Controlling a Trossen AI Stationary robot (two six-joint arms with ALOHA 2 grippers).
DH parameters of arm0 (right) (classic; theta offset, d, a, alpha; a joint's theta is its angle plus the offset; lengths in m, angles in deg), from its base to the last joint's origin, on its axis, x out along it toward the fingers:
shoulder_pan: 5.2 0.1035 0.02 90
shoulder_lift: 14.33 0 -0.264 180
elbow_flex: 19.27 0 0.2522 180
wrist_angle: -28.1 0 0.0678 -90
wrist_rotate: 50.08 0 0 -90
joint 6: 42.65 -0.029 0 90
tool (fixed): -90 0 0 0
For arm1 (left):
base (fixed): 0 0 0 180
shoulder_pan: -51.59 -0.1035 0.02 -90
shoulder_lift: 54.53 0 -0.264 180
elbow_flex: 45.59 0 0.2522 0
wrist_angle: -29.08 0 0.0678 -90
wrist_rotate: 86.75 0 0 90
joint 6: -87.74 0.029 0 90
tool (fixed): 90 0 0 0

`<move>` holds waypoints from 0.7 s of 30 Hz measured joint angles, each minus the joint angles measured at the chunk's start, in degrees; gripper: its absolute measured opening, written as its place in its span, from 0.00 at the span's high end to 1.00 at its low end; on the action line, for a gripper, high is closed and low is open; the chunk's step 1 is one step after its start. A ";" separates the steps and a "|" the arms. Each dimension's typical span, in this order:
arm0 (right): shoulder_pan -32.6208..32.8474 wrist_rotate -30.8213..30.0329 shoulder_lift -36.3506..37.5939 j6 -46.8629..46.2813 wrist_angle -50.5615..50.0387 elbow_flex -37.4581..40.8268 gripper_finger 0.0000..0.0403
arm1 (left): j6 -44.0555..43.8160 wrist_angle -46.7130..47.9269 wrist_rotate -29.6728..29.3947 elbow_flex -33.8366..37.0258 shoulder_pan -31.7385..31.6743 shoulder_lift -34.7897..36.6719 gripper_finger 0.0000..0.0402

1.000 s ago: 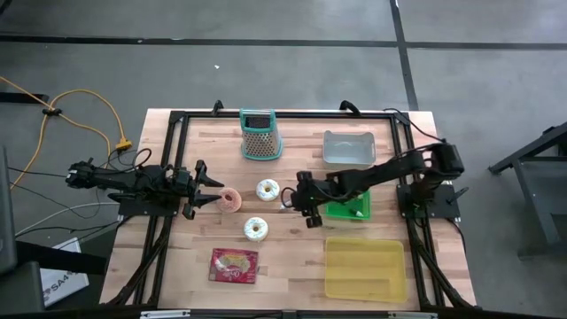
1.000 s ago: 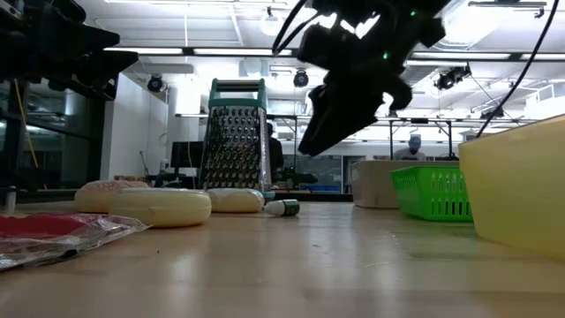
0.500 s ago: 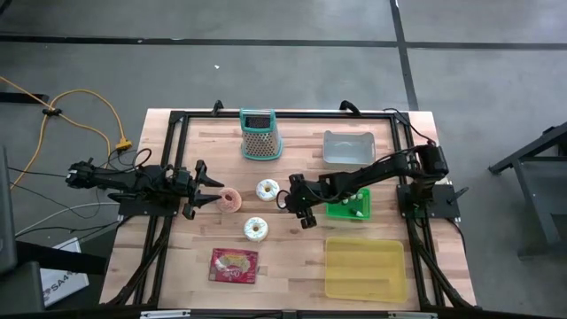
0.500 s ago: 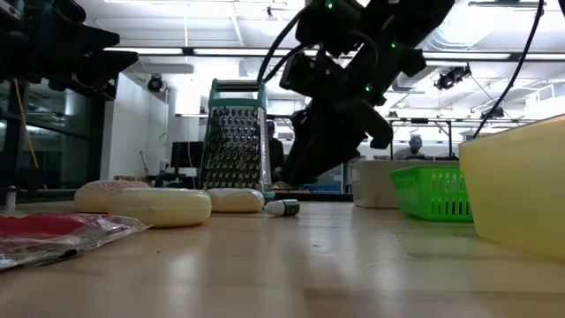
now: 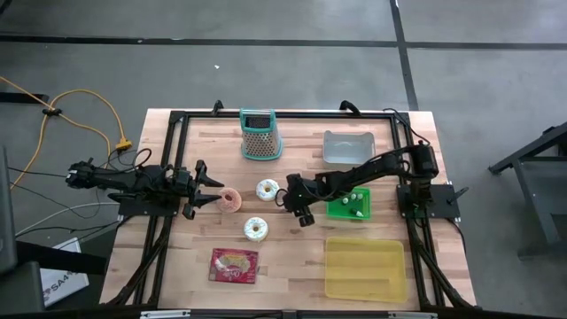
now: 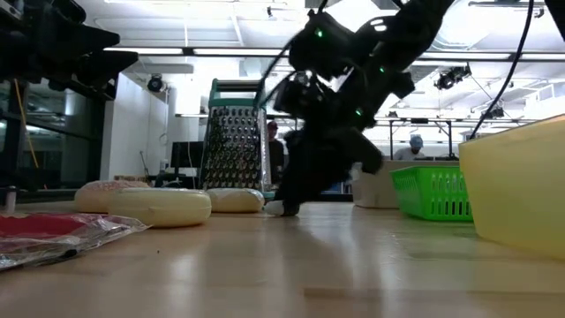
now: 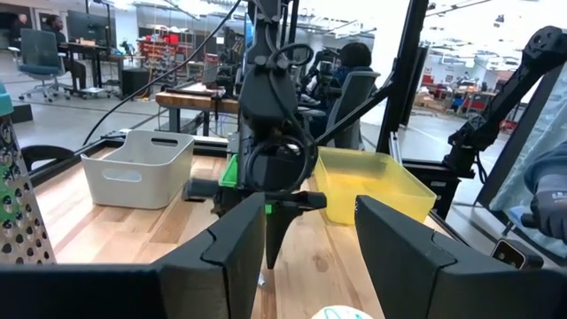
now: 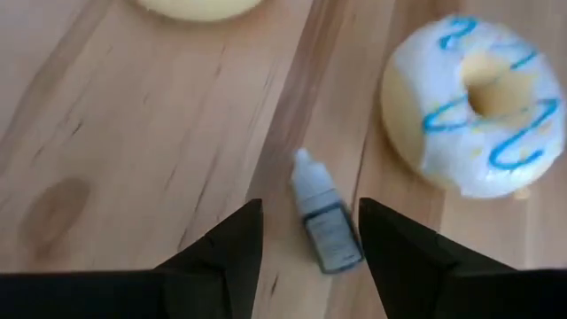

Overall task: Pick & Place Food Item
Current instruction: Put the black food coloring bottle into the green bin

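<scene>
Now the right gripper [image 8: 306, 232], lower than a second ago, hangs spread-fingered over the small bottle [image 8: 321, 218] just beside the blue-striped doughnut [image 8: 474, 106]; apparently a grasp is imminent. Left gripper [image 5: 205, 186] waits, spread.

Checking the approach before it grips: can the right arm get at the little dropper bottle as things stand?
Probably yes. The right gripper hangs just over the small bottle, jaws open either side; only the frosted donut lies close beside it.
</scene>
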 joint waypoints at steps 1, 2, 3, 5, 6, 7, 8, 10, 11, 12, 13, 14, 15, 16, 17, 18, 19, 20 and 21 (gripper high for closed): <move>-0.20 0.32 -0.26 0.02 0.52 0.00 0.57 | 0.00 -0.01 0.01 0.00 0.02 0.00 0.58; -0.26 0.31 -0.81 0.04 1.75 -0.20 0.57 | 0.00 -0.01 0.00 0.00 0.02 0.00 0.58; -0.28 0.40 -0.98 0.00 2.01 -0.26 0.57 | 0.00 0.00 0.01 0.00 0.02 0.00 0.58; -0.67 0.95 -1.04 -0.42 1.10 -0.07 0.57 | 0.00 -0.01 0.00 0.00 0.02 0.00 0.58; -0.77 0.99 -1.04 -0.59 1.24 -0.08 0.57 | 0.00 -0.01 0.02 0.00 0.00 0.00 0.58; -0.88 1.02 -1.04 -0.62 1.31 -0.09 0.57 | 0.00 0.00 0.01 0.00 0.01 0.00 0.58; -0.96 1.01 -1.04 -0.64 1.31 -0.11 0.57 | 0.00 0.00 0.01 0.00 0.00 0.00 0.58; -0.93 1.03 -1.04 -0.64 1.07 -0.11 0.57 | 0.00 0.01 0.00 0.00 0.01 0.00 0.58; -0.93 1.03 -1.04 -0.66 0.98 -0.11 0.57 | 0.00 0.01 0.00 0.00 0.02 0.00 0.58; -0.93 1.03 -1.04 -0.68 1.06 -0.11 0.57 | 0.00 -0.01 0.00 0.00 0.02 0.00 0.58; -0.95 1.05 -1.04 -0.70 1.05 -0.11 0.57 | 0.00 -0.01 0.01 0.00 0.00 0.00 0.58; -0.96 1.20 -1.04 -0.71 0.88 -0.11 0.57 | 0.00 0.01 0.02 0.00 0.02 0.00 0.58; -0.96 1.34 -1.04 -0.77 0.61 -0.11 0.57 | 0.00 -0.01 0.00 0.00 0.00 0.00 0.58; -0.93 1.39 -1.04 -0.77 0.50 -0.11 0.57 | 0.00 0.01 0.02 0.00 0.00 0.00 0.58; -0.93 1.41 -1.04 -0.79 0.48 -0.11 0.57 | 0.00 0.01 0.02 0.00 0.02 0.00 0.58; -0.93 1.41 -1.04 -0.79 0.41 -0.11 0.57 | 0.00 0.00 0.01 0.00 0.01 0.00 0.58; -0.93 1.41 -1.04 -0.79 0.30 -0.11 0.57 | 0.00 0.00 0.01 0.00 0.00 0.00 0.58; -0.93 1.43 -1.04 -0.79 0.20 -0.11 0.57 | 0.00 0.01 0.00 0.00 0.01 0.00 0.58; -0.93 1.41 -1.04 -0.79 0.12 -0.11 0.57 | 0.00 0.00 0.00 0.00 0.01 0.00 0.58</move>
